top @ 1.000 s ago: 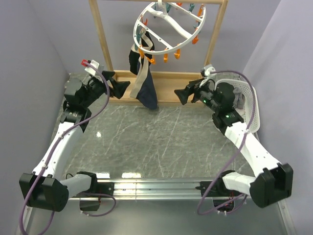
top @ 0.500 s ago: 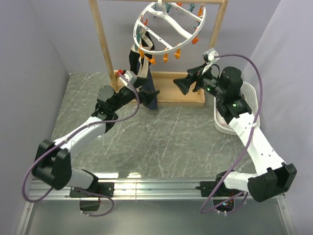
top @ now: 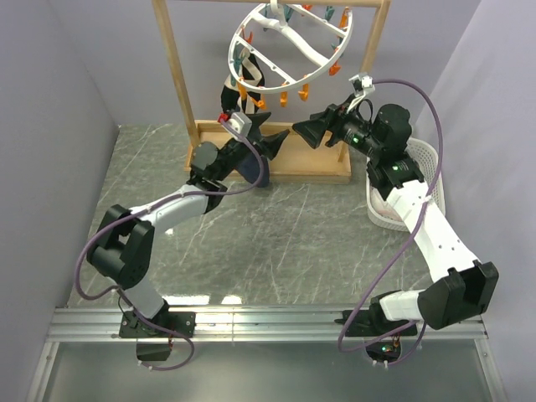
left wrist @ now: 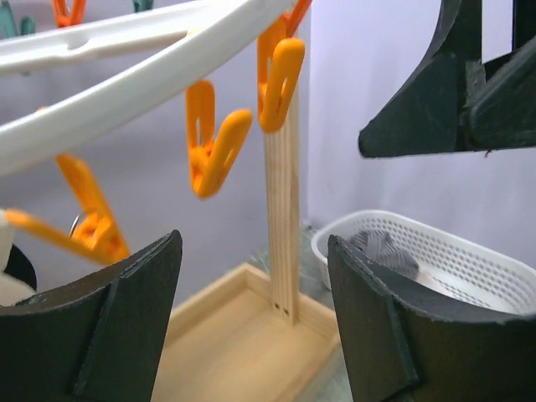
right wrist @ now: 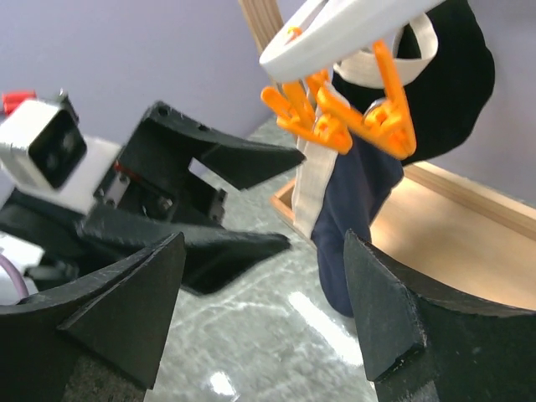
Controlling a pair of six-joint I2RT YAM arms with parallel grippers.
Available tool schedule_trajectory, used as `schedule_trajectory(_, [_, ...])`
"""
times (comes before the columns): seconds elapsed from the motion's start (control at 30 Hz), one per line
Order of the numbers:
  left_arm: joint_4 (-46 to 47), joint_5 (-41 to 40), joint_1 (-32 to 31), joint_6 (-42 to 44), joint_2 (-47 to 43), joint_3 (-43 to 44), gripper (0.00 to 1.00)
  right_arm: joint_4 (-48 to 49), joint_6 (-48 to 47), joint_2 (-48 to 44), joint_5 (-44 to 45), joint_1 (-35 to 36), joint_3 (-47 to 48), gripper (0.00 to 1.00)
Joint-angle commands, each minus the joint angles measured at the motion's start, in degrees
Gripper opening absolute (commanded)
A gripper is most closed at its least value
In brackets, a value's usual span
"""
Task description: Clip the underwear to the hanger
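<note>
**Underwear looks clipped at one end only, both pincers empty**

Closest in, no underwear is seen lying on the marble surface [top: 276, 243], so no pickup seems to be needed. A bit further out, the left pincer [left wrist: 253, 251] is held with its jaws spread well apart and nothing between them. Same story for the right pincer [right wrist: 264, 247]: jaws parted, nothing gripped, aimed across at the left one. The two are near each other but apart, just in front of the garment.

Behind them, the underwear [right wrist: 368, 209] is found hanging from the hanger [right wrist: 327, 33] on the side nearer the left arm. One end of its cream waistband is up at the orange clips [right wrist: 335, 117], and its navy bottom dangles near the base of the wooden rack [top: 178, 71]. So the clipping is judged only partly done. Which clip it's caught by can't really be made out, since the clips are bunched together. A second clip is what's left. Only after that does backing off remain.
</note>
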Motion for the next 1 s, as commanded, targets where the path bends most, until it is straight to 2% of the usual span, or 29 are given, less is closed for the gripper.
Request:
schedule_trajectory(0.0, [6.66,-5.01,-1.61,3.84,2.33,4.36,0.75,5.35,5.01,1.13,-0.86,-0.83,3.25,0.82])
schedule_trajectory(0.2, [7.81,-8.87,-2.57,4.89,6.99,9.37,0.74,4.04,6.07,1.66,2.49,-0.74,4.48,0.9])
schedule_trajectory(0.47, [8.51,-9.94,-3.1,4.89,10.25,13.42,0.7,6.06,2.03,2.45,-6.83,-1.62,6.15,0.89])
schedule_trajectory(0.57, [8.86,-9.41,-3.1,5.24,9.89,13.16,0.65,5.7,1.5,2.98,-6.83,-1.62,6.94,0.89])
schedule_trajectory(0.67, [9.47,-8.97,-3.1,5.33,9.1,11.93,0.45,5.96,1.5,3.86,-7.53,-1.71,7.47,0.88])
schedule_trajectory(0.97, [6.67,-5.98,-3.19,5.42,7.0,11.05,0.27,9.3,0.62,7.64,-10.34,-1.53,8.78,0.77])
